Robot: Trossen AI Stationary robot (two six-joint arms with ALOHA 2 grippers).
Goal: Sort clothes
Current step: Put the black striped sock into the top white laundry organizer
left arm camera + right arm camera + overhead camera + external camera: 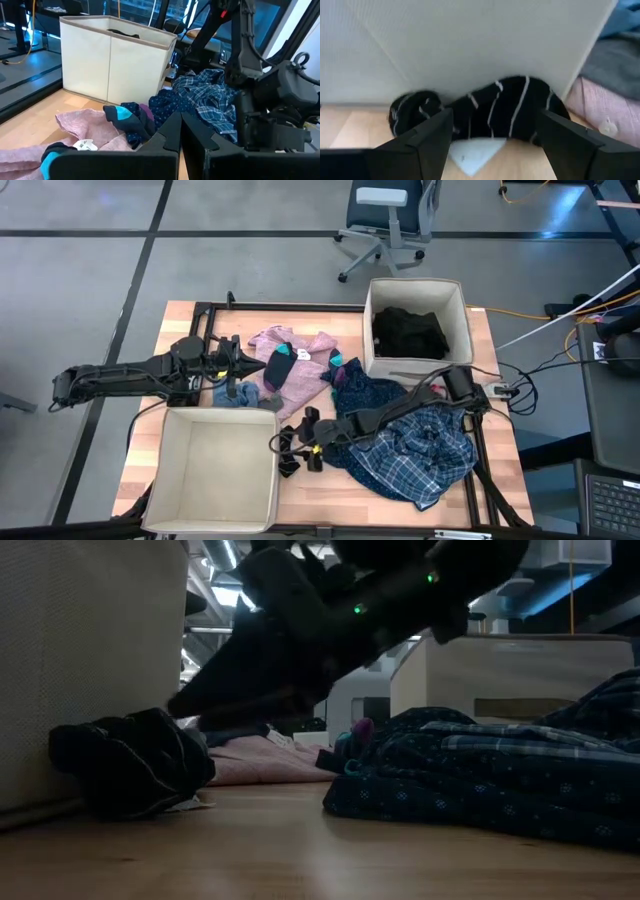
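Two bins (213,470); right fingers (570,145) spread over one striped sock (505,112); left fingers (170,137) pressed together

Grey floor, office chair (385,220)

A pink patterned top (300,365) lies spread flat near the table's far edge, with teal-toed dark socks (279,363) on it. A crumpled blue-white plaid shirt (415,445) is heaped toward the near right corner. A black striped sock (490,112) lies bunched on the wood against the near bin's wall. Black pieces (408,330) fill the far bin.
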